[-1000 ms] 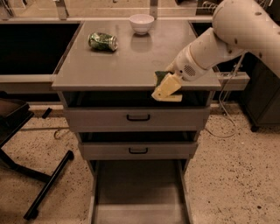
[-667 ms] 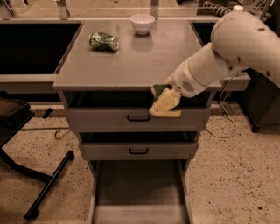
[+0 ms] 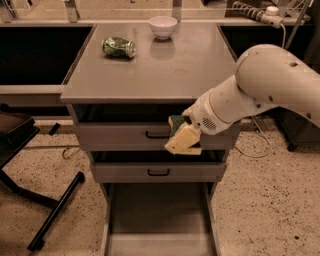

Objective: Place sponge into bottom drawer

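Observation:
The sponge (image 3: 183, 138) is yellow with a dark green scrub layer. My gripper (image 3: 186, 131) is shut on the sponge and holds it in the air in front of the top drawer (image 3: 125, 136), right of its black handle. My white arm (image 3: 260, 85) reaches in from the right. The bottom drawer (image 3: 158, 220) is pulled out below, a long grey tray. The sponge hangs above its back right part, with the middle drawer (image 3: 158, 171) between them in height.
A dented green can (image 3: 119, 47) and a white bowl (image 3: 163, 26) sit on the grey cabinet top (image 3: 165, 70). A black chair base (image 3: 45, 205) stands on the speckled floor at the left. A power strip and cables (image 3: 260, 12) lie at the back right.
My gripper has carried the sponge down and to the left, from the cabinet top's front edge to in front of the top drawer.

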`<state>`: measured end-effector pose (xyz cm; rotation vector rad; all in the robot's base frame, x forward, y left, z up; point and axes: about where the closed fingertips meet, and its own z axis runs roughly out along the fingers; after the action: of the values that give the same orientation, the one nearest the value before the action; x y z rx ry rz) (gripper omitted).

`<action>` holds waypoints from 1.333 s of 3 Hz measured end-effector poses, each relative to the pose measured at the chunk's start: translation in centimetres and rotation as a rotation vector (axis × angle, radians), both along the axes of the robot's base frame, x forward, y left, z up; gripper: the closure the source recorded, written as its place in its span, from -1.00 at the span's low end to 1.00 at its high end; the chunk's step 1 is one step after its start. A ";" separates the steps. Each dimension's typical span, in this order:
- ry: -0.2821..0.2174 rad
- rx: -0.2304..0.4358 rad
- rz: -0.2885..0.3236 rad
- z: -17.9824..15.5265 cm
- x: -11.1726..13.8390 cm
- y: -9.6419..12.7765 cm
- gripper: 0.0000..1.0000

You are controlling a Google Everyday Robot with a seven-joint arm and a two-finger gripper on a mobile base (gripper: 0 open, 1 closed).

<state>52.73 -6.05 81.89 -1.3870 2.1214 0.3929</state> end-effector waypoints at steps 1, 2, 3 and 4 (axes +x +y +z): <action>0.042 0.061 -0.014 -3.3 -1.2 0.4 1.00; 0.117 0.146 -0.063 -10.0 -3.9 1.8 1.00; 0.163 0.206 -0.091 -17.3 -5.7 4.2 1.00; 0.114 0.223 -0.133 -17.6 -4.2 4.2 1.00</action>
<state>48.55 -1.82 64.29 -1.1145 2.1705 0.6469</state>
